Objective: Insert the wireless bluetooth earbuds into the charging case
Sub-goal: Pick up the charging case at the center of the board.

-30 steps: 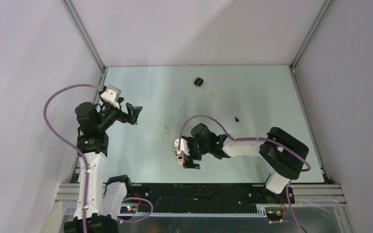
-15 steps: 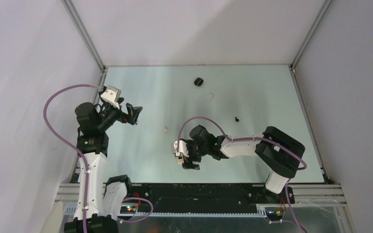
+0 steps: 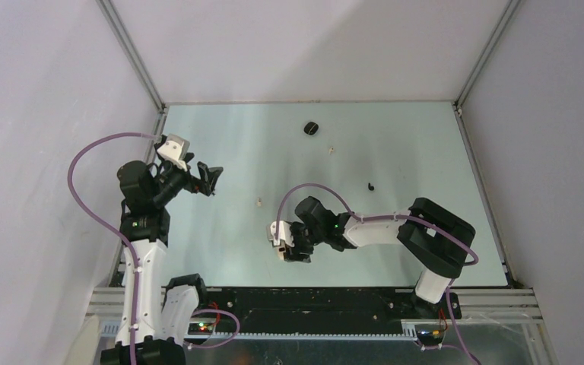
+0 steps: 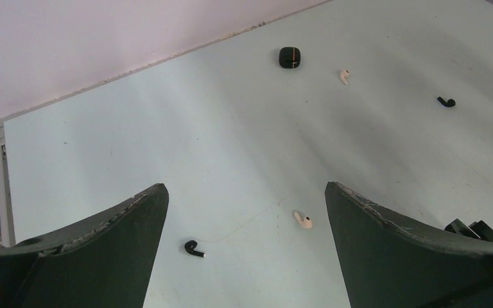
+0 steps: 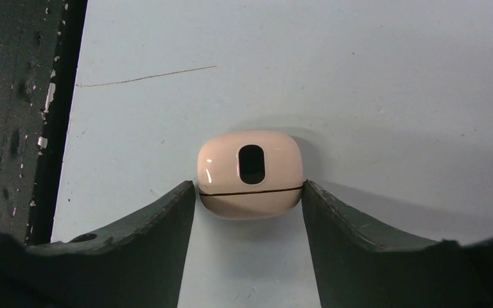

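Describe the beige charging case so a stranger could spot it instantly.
On the pale green table, look near the front edge at the right gripper. Between its dark fingers, touching both, sits the peach-beige rounded plastic charging case. Unlike the small black case at the far side, it is pale with a dark oval slot.

White-and-black arms [image 3: 372,230], purple cables [image 3: 313,185], dark jaws

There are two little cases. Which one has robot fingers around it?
The pale beige case, between the fingers of the right gripper. The black case lies alone far back.
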Robot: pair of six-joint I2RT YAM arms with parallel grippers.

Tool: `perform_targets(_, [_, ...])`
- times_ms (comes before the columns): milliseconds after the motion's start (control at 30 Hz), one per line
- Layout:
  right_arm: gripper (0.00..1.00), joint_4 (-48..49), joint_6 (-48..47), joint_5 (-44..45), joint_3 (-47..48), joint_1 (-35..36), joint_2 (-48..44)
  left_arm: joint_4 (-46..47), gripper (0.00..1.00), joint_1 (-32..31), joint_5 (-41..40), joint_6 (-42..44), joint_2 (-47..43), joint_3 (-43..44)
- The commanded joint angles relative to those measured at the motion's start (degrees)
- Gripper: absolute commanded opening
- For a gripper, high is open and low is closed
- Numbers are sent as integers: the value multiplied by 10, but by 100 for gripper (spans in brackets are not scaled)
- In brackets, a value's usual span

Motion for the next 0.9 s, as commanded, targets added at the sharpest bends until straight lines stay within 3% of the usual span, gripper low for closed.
perform_targets(0, [63,-13,-25,9,11,-1,5,8,99,4,13,8,-9,7])
perform_targets(133, [52,-22,-38,4,11,-3,0,7,99,5,19,9,-6,8])
perform_targets(467, [48,-33,-64,46,10,-11,-84,-4,100,-5,81,-10,45,24])
perform_targets(667, [46,-47,-123,142,11,-43,-195,-64,99,-83,97,6,133,78])
perform_targets(867, [45,-66,-188,207,10,-63,-280,-175,99,-194,139,46,238,215])
